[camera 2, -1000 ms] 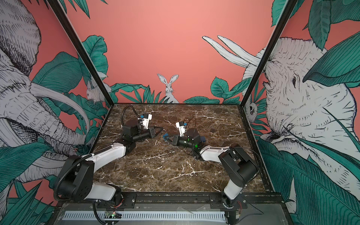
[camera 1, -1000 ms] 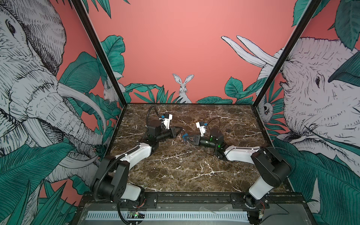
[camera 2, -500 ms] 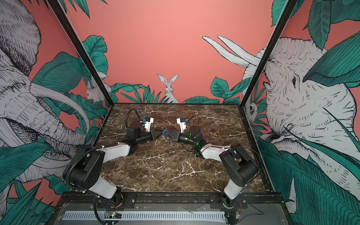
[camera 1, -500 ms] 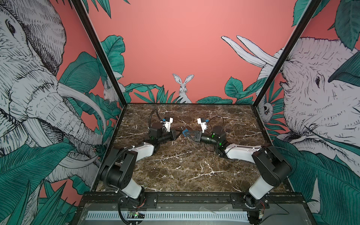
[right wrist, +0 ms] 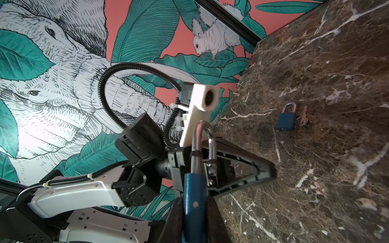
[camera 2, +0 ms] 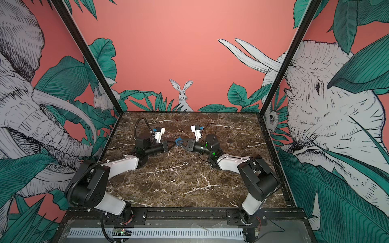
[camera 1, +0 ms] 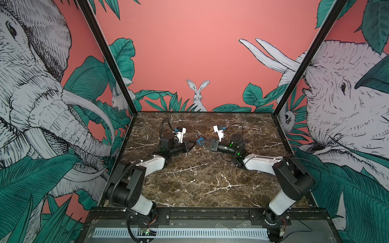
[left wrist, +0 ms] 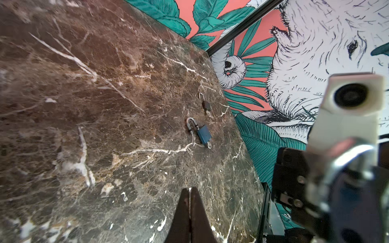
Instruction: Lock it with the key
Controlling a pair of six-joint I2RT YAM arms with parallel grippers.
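blue padlock (right wrist: 193,202): held above the table (camera 1: 200,185), near the middle toward the back, body pinched in the right gripper (camera 1: 201,142).
shackle (right wrist: 200,136): raised, one leg seen free of the body; pointed toward the left arm.
right gripper jaws: clamped on opposite sides of the blue body.
left gripper (left wrist: 190,191): fingers pressed together, only a hairline slit between; whether anything thin is pinched cannot be told.
gripper spacing: tips faced toward each other in both top views, near; contact cannot be told.
second blue padlock (left wrist: 203,133): laid flat on the table, shackle popped, key (left wrist: 208,145) seated in its base.
black padlock (left wrist: 206,104): laid near it, shackle swung open, also keyed at the base.
third blue padlock (right wrist: 285,123): laid on the table, shackle seated, loose keys (right wrist: 302,118) just beside.
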